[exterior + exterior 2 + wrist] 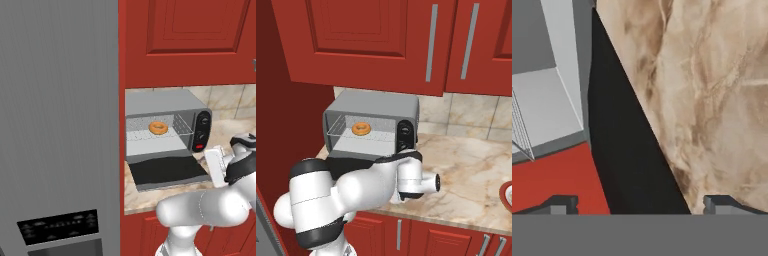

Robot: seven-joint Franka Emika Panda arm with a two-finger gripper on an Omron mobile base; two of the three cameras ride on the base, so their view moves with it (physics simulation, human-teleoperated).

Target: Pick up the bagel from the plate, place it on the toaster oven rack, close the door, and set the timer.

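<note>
The small golden-orange ring bagel (158,128) already sat on the flat silver wire rack (150,135) inside the grey oven. Your pincer (639,205) was wide open, holding nothing, above the wide dark glass door (167,170), which lay flat on the marble desk (466,170). Best to get under the door's far edge & lift slowly.

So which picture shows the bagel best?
The left base view: the bagel lies in clear sight on the oven rack. The right base view shows it too, about as large. In the hand view I cannot make it out.

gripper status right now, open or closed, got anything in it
Gripper: open and holding nothing, its fingertips wide apart above the lowered toaster oven door; the bagel sits on the rack inside the oven.
</note>
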